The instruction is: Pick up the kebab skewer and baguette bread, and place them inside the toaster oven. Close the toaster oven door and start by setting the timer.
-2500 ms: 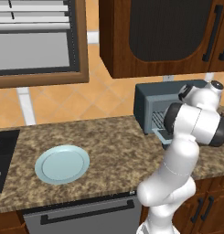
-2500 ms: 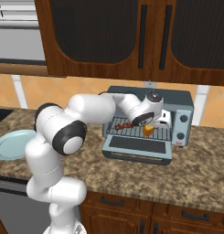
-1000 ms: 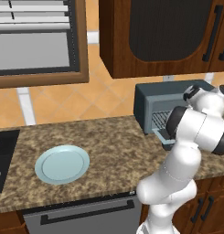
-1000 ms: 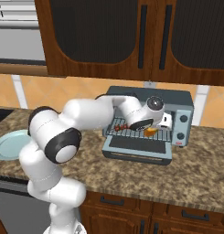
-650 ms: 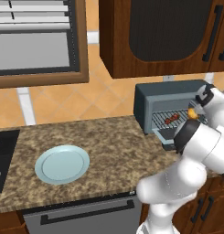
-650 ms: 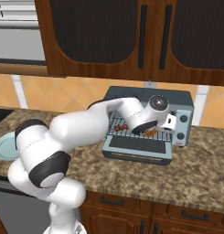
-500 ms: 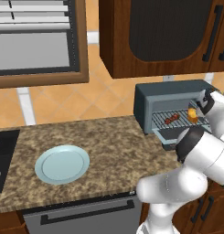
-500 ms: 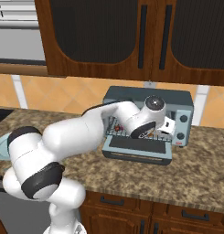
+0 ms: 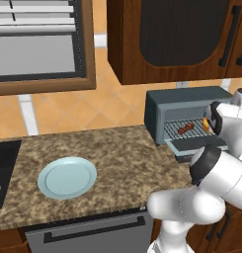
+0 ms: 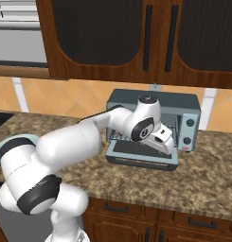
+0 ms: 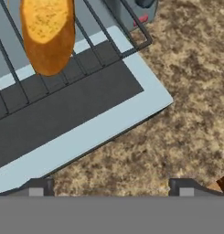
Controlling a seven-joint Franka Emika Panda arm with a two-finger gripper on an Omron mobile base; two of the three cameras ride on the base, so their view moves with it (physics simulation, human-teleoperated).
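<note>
While the granite surface [image 9: 122, 153] carries everything, the toaster oven [image 10: 183, 106] stands toward its right end against the wall, a light control panel on its right side. Its toaster oven door [image 11: 81, 123] is dropped open, lying flat toward the near edge, dark glass up and pale frame around it. On the wire rack [image 9: 184, 128] inside, the kebab skewer [image 9: 184, 129] lies toward the left side, and the baguette bread [image 11: 48, 34] rests to its right near the rack's front. A pale blue plate [image 9: 67, 177] sits well apart to the left.

The tool [image 11: 111, 185] hangs just in front of the open door, over its front frame and the bare surface beyond it; its tips stand wide apart with nothing between them. Both foods look placed, so the closing step seems next. For that, the door's free edge lies directly under the tool and runs left to right, so the lift would have to come from below that edge, swinging it up and away toward the oven.
</note>
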